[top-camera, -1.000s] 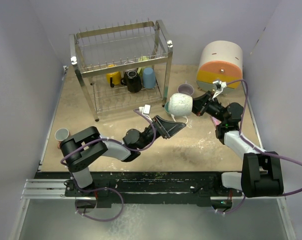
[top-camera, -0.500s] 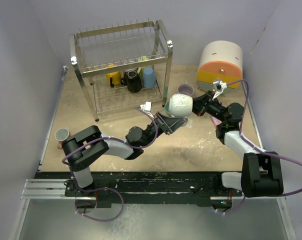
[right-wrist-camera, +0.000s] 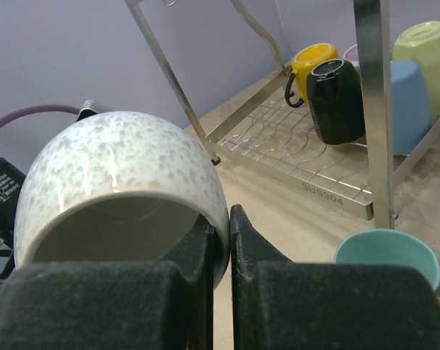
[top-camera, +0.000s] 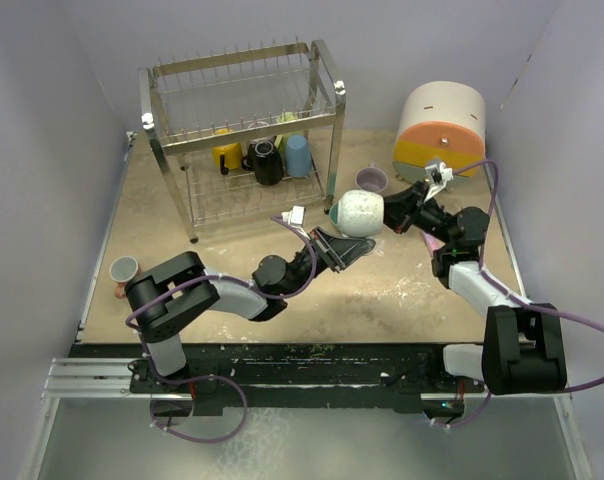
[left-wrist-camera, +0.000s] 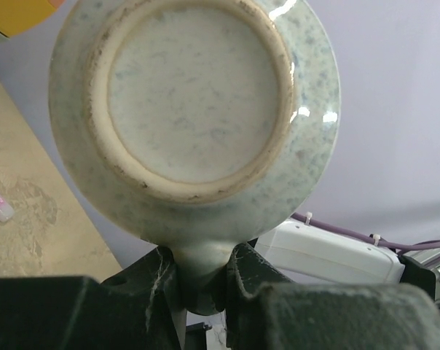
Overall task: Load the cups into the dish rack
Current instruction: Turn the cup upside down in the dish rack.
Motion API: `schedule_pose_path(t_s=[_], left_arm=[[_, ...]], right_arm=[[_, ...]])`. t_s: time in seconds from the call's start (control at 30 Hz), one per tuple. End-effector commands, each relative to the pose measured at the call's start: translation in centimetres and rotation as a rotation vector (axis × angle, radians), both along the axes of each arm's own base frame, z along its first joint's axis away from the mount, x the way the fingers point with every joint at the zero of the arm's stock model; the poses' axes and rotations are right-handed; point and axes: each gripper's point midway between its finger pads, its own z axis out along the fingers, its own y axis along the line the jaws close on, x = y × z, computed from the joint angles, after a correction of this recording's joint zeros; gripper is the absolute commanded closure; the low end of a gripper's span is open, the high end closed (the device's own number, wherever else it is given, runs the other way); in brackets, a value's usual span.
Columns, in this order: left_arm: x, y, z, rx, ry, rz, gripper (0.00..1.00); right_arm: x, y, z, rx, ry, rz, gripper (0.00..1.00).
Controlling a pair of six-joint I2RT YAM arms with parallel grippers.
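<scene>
The speckled cup (top-camera: 359,212) hangs sideways above the worktop (top-camera: 402,290) — right fingers (right-wrist-camera: 249,255) clenched on its rim, left fingers (left-wrist-camera: 151,281) grasping its handle. The dish rack (top-camera: 336,140) stands behind, leftward — nearer the left fingers.

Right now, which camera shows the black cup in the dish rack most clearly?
The right wrist view: the black cup sits large and sharp in the dish rack, between the yellow cup and the blue cup. The top view shows it small, on the lower tier. The left wrist view does not show it.
</scene>
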Motion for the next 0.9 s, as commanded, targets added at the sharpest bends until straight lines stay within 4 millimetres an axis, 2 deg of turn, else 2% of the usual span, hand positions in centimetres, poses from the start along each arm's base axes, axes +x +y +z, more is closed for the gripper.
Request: schedule_pose_path(t_s=[0.0,0.1,0.2,0.3,0.4,0.57,0.87], left_arm=[[-0.1,2.8,4.2,-0.141,-0.102,0.073,1.0],[0.0,3.6,3.9,-0.125,-0.11,0.091,1.0],[0.1,4.5,3.9,-0.11,-0.126,0.114,1.0],[0.1,5.4,3.8,-0.093,-0.145,0.136,1.0],[-0.1,6.0,3.6,-0.064,-0.155,0.154,1.0],[-0.2,6.9,3.2,-0.016,-0.173,0.186,1.0],[0.3,8.8,2.3,0.135,-0.204,0.285,1.0]], right_arm=[[-1.2,0.3,2.9,-0.016,-0.134,0.039,0.88],[-1.3,0.4,3.0,-0.028,-0.147,0.046,0.71],[-1.5,0.4,3.1,-0.043,-0.165,0.057,0.58],[-1.6,0.5,3.1,-0.063,-0.183,0.074,0.4],[-1.7,0.5,3.1,-0.076,-0.192,0.08,0.3],[-1.6,0.5,2.9,-0.094,-0.193,0.09,0.26],[-1.8,0.4,3.0,-0.115,-0.205,0.103,0.25]])
